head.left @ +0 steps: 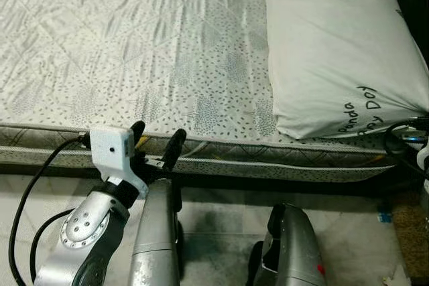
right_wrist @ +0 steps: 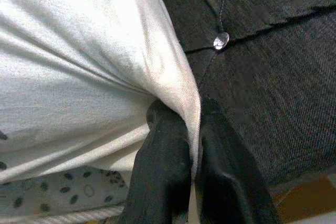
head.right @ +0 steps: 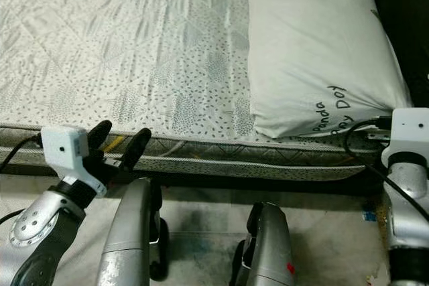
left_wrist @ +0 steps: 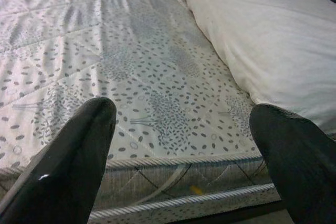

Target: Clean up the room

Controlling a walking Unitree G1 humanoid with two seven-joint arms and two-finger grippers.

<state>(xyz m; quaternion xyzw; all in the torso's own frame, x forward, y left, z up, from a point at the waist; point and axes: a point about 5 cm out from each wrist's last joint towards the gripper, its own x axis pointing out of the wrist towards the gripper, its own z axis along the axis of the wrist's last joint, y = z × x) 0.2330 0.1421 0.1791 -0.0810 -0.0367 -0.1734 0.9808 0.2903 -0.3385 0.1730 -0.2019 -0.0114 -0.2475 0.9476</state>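
Right wrist view gives us the clearest fact: our right gripper [right_wrist: 191,145] is clamped on the near right corner of the white pillow [right_wrist: 79,61], a fold of the fabric pinched between its two black fingers [right_wrist: 163,171], with the dark tufted headboard [right_wrist: 268,77] and one of its metal buttons [right_wrist: 221,40] just behind. From the head camera we see that pillow [head.left: 335,45] lying on the right side of the bed, on the quilted white mattress cover [head.left: 134,45] printed with small dark speckles, its printed lettering [head.left: 358,108] facing the near edge. Our right wrist camera housing [head.right: 410,128] stands at the far right, by the pillow's near right corner, with a black cable [head.right: 358,145] looping beside it. Our left gripper [head.left: 155,144] hovers at the near edge of the mattress, left of the pillow and well apart from it, its fingers spread wide and holding nothing; the left wrist view shows the two fingertips [left_wrist: 79,150] parted over the corded mattress edge [left_wrist: 173,182]. Below us, two silver legs [head.left: 157,232] stand on the pale floor [head.left: 221,226] just beside the bed.
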